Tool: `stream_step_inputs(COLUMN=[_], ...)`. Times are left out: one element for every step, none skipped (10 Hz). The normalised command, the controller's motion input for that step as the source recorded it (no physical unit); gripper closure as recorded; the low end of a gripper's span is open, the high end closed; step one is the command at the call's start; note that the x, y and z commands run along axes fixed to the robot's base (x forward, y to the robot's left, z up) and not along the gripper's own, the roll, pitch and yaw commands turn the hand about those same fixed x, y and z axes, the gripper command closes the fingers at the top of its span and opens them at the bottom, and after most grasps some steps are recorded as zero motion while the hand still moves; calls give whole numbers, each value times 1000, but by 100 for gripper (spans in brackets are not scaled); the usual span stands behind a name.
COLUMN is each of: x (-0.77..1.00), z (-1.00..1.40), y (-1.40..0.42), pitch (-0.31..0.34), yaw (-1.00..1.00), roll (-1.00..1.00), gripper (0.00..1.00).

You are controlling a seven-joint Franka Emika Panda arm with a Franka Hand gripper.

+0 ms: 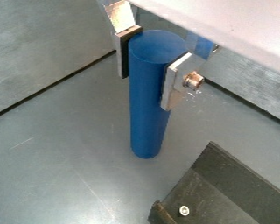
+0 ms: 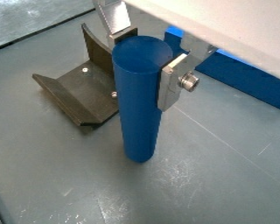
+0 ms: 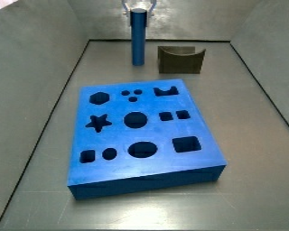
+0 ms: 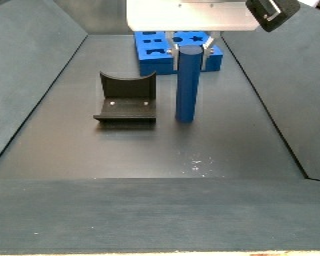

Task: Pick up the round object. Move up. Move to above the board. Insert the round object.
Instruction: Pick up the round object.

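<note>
The round object (image 1: 147, 105) is a tall blue cylinder peg standing upright on the grey floor, also visible in a side view (image 3: 138, 41) at the far end of the bin. My gripper (image 1: 149, 74) sits around its top end. The silver fingers (image 2: 171, 80) press against opposite sides of the round object (image 2: 136, 114), shut on it. The board (image 3: 147, 183), a thick blue slab with several shaped holes, lies in the middle of the bin, apart from the peg; from the opposite side the board (image 4: 151, 58) shows behind the peg (image 4: 188, 85).
A dark olive open cradle (image 3: 180, 60) stands on the floor close beside the peg, seen also in a wrist view (image 2: 78, 83) and a side view (image 4: 125, 98). Sloping grey bin walls (image 3: 51, 99) enclose the floor.
</note>
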Motion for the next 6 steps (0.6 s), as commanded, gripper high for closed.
stream_step_inputs(x=[0, 0, 0, 0, 0, 0], z=[0, 0, 0, 0, 0, 0], y=[0, 0, 0, 0, 0, 0], pitch=[0, 0, 0, 0, 0, 0], yaw=[0, 0, 0, 0, 0, 0], roll=[0, 0, 0, 0, 0, 0], gripper=[100, 100, 100, 100, 100, 100])
